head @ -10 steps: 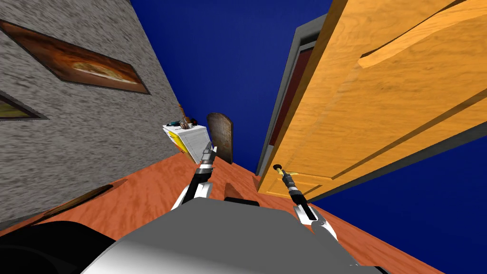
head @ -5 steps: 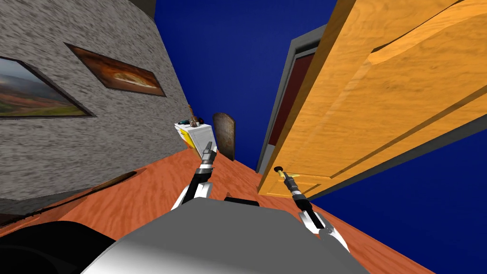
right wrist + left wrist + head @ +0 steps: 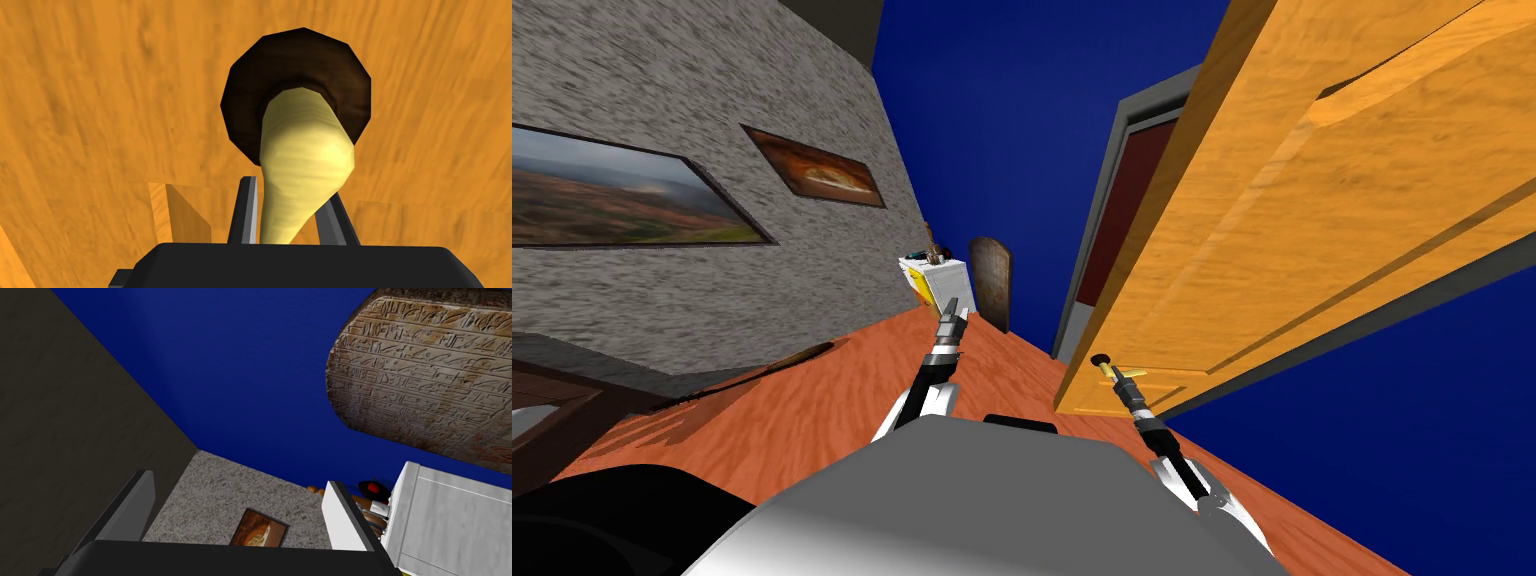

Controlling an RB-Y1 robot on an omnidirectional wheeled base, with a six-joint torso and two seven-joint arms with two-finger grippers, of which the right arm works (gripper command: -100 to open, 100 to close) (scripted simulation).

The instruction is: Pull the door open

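Right arm extended from lower right of centre, right gripper (image 3: 289,200) clamped on the pale yellow lever handle (image 3: 305,155) of the orange wooden door (image 3: 1312,200) at upper right, door's free edge just left of handle, open red-brown floor (image 3: 842,390) at lower left; left gripper (image 3: 240,480) spread, holding nothing.

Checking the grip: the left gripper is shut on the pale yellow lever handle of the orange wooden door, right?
Wrong arm: the right gripper is shut on the pale yellow lever handle of the orange wooden door, as the right wrist view shows.
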